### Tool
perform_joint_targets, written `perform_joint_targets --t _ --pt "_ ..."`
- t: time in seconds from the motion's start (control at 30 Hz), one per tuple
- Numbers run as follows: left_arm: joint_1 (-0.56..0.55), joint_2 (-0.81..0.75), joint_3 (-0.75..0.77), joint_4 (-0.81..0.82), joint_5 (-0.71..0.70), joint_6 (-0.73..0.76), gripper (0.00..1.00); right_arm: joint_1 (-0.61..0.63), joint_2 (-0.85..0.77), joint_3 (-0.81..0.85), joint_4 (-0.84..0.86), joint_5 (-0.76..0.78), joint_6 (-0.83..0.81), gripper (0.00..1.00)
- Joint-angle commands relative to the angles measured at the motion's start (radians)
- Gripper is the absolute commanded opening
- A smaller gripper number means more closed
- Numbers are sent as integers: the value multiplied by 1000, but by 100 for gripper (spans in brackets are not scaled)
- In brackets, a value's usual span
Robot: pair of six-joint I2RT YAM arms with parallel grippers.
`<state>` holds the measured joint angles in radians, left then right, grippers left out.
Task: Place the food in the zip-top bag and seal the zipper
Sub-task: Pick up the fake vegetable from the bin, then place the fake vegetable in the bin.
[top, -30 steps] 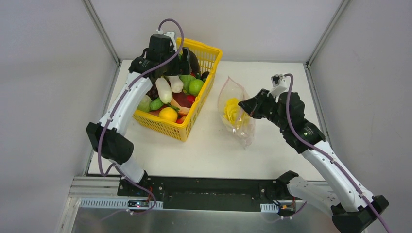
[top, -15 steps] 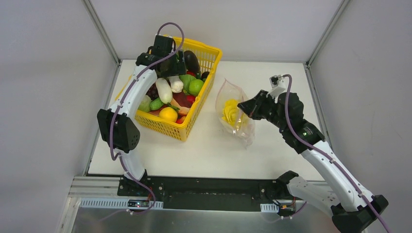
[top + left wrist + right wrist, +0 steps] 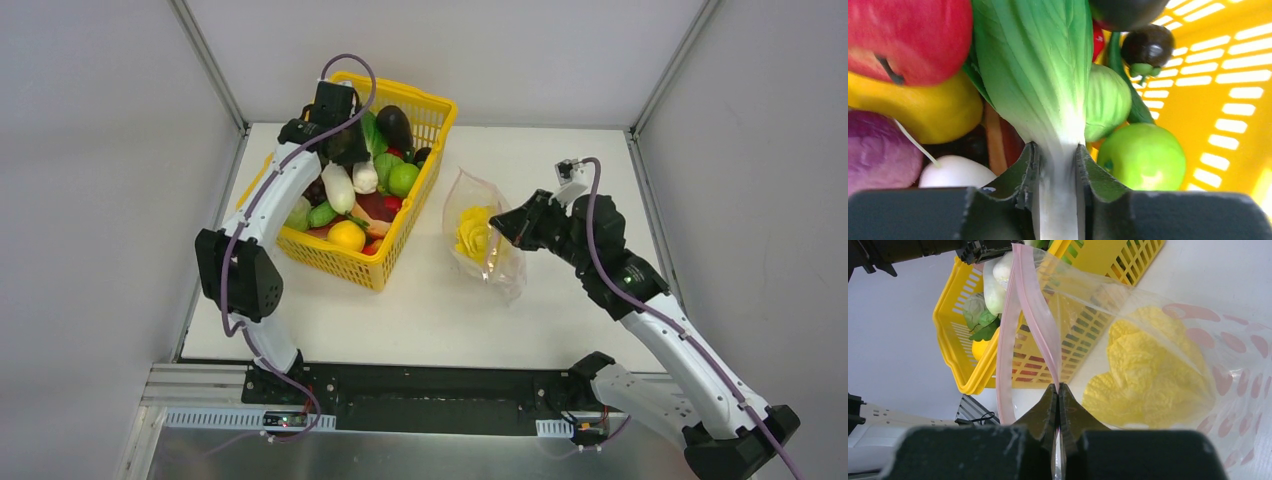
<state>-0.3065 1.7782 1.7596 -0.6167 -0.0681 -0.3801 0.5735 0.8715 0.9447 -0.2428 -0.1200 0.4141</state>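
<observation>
In the left wrist view, my left gripper (image 3: 1057,150) is shut on the white stem of a leafy green (image 3: 1035,65). It sits among the food in the yellow basket (image 3: 432,112), beside a green lime (image 3: 1143,155), a red apple (image 3: 908,35) and a white radish (image 3: 953,172). From above, the left gripper (image 3: 352,140) is at the basket's far end. My right gripper (image 3: 1058,387) is shut on the pink zipper (image 3: 1030,315) of the clear zip-top bag (image 3: 492,262), holding its mouth open towards the basket. A yellow cabbage (image 3: 1148,375) lies inside the bag.
The basket also holds a dark eggplant (image 3: 395,122), an orange fruit (image 3: 346,236) and a purple vegetable (image 3: 878,150). It stands at the table's back left. White walls with metal frame rails (image 3: 210,70) close in the table on three sides.
The left gripper has gone from open to shut on the leafy green's stem, with the arm shifted slightly at the basket's far end. The right arm has barely moved.
</observation>
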Motion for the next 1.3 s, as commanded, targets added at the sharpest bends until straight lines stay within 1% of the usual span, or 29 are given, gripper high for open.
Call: perform_joint_targets --t 0.0,0.17,0.2,0.33,0.43,0.57,0.63,0.67,0.7,0.73,0.77,0.83,0.87,0.9,0.93,1.13,1.17,1.27 --pt "-24 -130 -38 63 142 -15 11 -2 -22 -8 22 5 -14 0" --pt "-26 -267 -158 196 239 -59 1 -3 -22 -17 24 0 -8 0" --pt "-26 -293 -174 199 251 -65 0 -4 -22 -17 23 0 -7 0" --pt "-26 -386 -239 188 285 -63 0 -4 -26 -21 24 -3 -6 0" --pt "-27 -460 -278 113 305 -26 0 -4 -29 -25 23 -4 -8 0" --pt "-26 -606 -396 29 152 -7 0 -5 -27 -29 27 -5 -13 0" --pt "-26 -664 -460 4 51 -24 2 -6 -20 -30 34 -10 -13 0" --pt "-26 -688 -499 18 16 -38 4 -5 -15 -30 40 -16 -13 0" --pt "-26 -707 -538 30 -8 -55 8 -5 -8 -30 48 -23 -10 0" --pt "-26 -716 -559 28 -26 -72 15 -6 2 -29 54 -32 -9 0" --pt "-26 -722 -570 26 -27 -85 26 -7 10 -26 59 -42 -8 0" --pt "-26 -723 -581 26 -19 -89 35 -7 25 -16 60 -62 -7 0" --pt "-26 -722 -577 16 -24 -85 45 -7 29 -14 59 -66 -5 0" --pt "-26 -718 -570 11 -33 -82 55 -7 29 -13 59 -69 -3 0" --pt "-26 -712 -558 -3 -40 -74 62 -6 30 -12 59 -70 -3 0" --pt "-26 -638 -411 -99 -58 11 97 -6 12 -5 51 -70 -5 0" --pt "-25 -621 -381 -111 -56 26 99 -6 12 -3 49 -74 -4 0" --pt "-24 -556 -280 -141 -58 64 99 -6 13 -2 47 -83 -5 0"
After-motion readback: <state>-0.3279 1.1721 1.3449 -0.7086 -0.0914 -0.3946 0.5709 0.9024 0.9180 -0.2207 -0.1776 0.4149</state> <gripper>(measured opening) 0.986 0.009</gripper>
